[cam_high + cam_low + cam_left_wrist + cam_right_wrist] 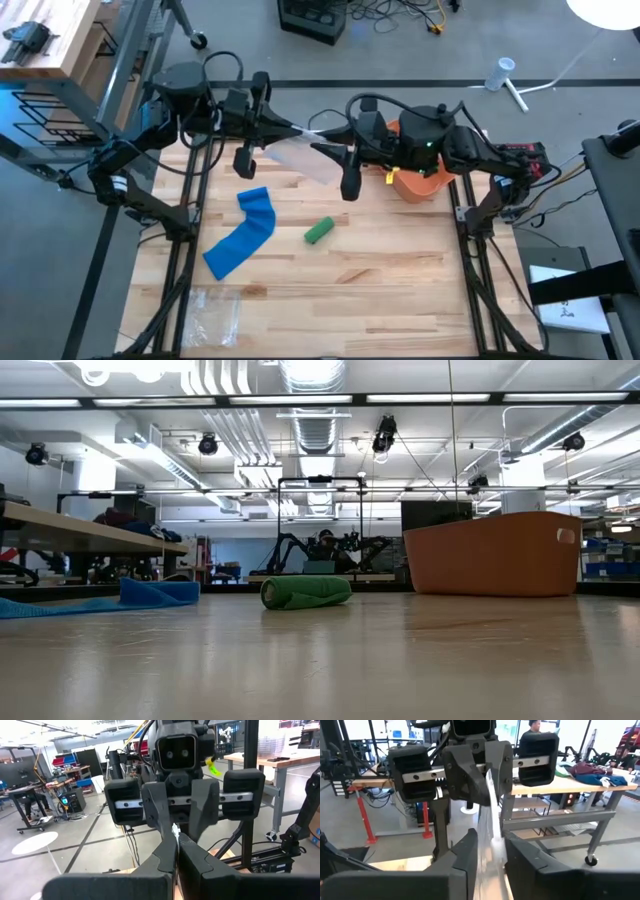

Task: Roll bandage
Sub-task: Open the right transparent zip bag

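We list, taking the green roll (pixel 319 231) on the table (pixel 380 290) as landmark: blue bandage (pixel 243 240) lying unrolled to its left; left end effector (pixel 303 129) above-left, clamped on a clear plastic bag (pixel 300 158); right end effector (pixel 320 140) facing it, fingers slightly apart around that bag; orange bin (pixel 418 180) to the right.
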Controlling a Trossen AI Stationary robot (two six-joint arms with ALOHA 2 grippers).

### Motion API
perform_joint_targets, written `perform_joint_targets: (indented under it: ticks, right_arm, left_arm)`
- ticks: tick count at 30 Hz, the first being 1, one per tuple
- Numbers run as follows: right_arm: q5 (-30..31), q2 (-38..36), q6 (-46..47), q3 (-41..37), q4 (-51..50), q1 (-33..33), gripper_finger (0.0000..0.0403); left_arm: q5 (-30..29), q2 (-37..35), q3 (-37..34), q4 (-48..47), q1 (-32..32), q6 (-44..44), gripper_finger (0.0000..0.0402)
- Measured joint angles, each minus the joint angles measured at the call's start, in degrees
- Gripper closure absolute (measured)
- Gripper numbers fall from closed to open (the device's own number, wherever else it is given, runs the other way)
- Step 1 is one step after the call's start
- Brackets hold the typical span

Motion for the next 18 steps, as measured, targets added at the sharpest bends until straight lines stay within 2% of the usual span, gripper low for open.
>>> perform_joint_targets:
  ticks: [9, 18]
  right_arm:
    - [-0.01, -0.09, 0.02, 0.35, -0.58, 0.02, 0.0376]
    - [-0.02, -0.29, 1.16, 0.39, -4.21, 0.02, 0.0360]
  left_arm:
    - [0.02, -0.17, 0.00, -0.36, 0.00, 0.00, 0.0401]
    - [0.00, -1.08, 0.00, -0.42, 0.00, 0.00, 0.0401]
